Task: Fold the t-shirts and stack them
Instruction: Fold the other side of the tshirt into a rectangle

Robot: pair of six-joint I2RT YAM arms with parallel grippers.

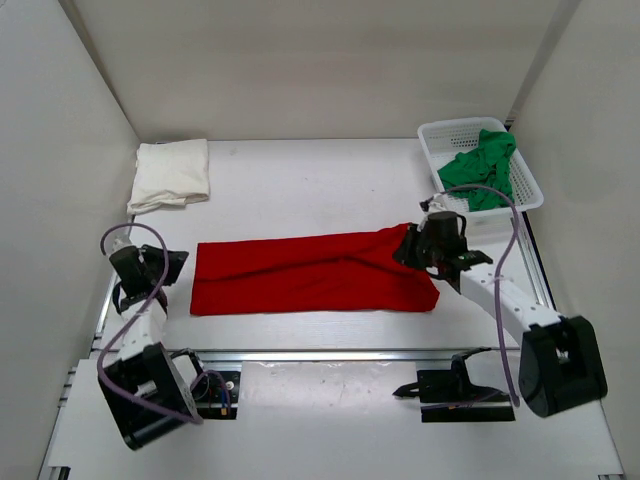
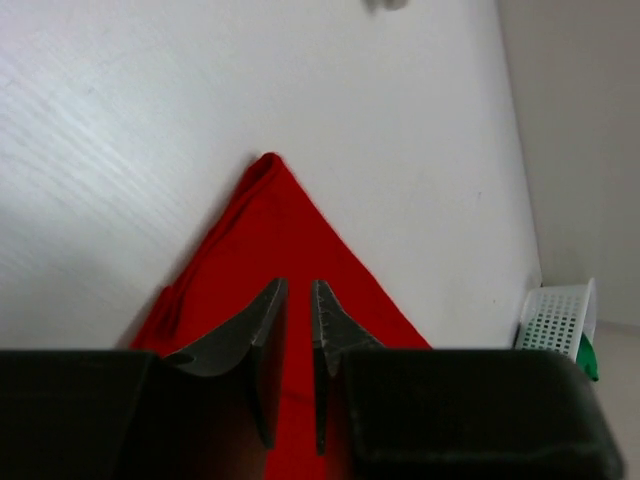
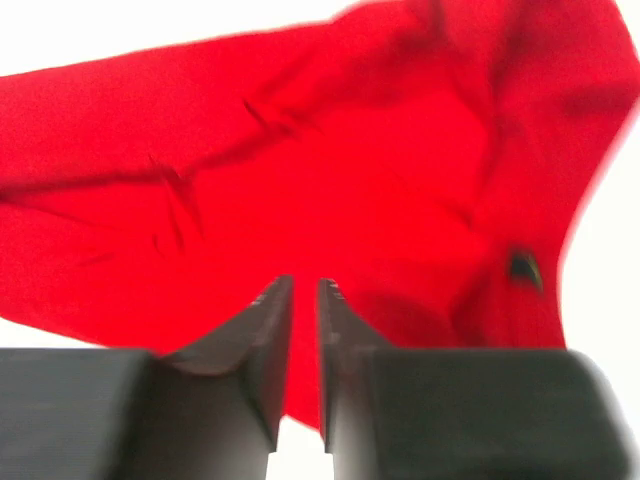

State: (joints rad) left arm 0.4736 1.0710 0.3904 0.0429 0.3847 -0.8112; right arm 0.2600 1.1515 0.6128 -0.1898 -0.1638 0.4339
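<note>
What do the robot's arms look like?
The left arm and right arm are white tubes with chunky black joints and black bases. A thin purple cable loops along each. Their jaws are two dark pointed wedges.

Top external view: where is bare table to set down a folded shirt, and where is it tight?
Widest bare table lies beyond the red shirt, between the cream-white shirt and the basket. A thin strip runs between the red shirt and the near rail. Crowded: the right end, where the right claw meets the red shirt near the basket.
</note>
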